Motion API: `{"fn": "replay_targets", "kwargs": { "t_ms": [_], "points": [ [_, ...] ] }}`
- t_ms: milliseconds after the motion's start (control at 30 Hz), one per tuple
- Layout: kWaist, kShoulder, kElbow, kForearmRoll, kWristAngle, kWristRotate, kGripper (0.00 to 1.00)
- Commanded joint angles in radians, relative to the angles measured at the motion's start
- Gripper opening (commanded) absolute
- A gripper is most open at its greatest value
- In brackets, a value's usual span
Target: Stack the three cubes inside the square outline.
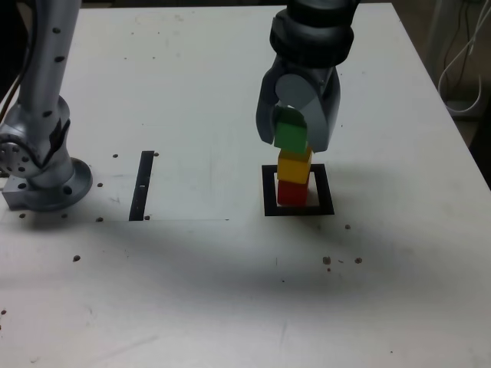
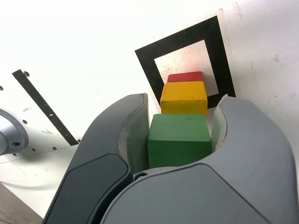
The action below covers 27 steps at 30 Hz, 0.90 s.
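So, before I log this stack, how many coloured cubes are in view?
3: the red cube inside the black square outline, the yellow cube on top of it, and the green cube between the gripper's fingers, above the yellow.

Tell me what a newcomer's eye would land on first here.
Probably the bright column of blocks: the green block between the fingers of the hand, above the yellow block and the red block. Next, the bold black square outline around the red one, stark on the white table.
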Motion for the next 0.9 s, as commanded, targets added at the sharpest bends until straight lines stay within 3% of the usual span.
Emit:
{"fn": "replay_targets", "kwargs": {
  "t_ms": [0, 467, 733, 867],
  "points": [
    [0.000, 0.007, 0.006, -0.002, -0.001, -0.001, 0.48],
    [0.009, 0.010, 0.029, -0.027, 0.004, -0.001, 0.54],
    [0.013, 0.007, 0.037, -0.045, 0.011, -0.002, 0.89],
    [0.013, 0.007, 0.039, -0.047, 0.010, -0.002, 0.96]
  ]
}}
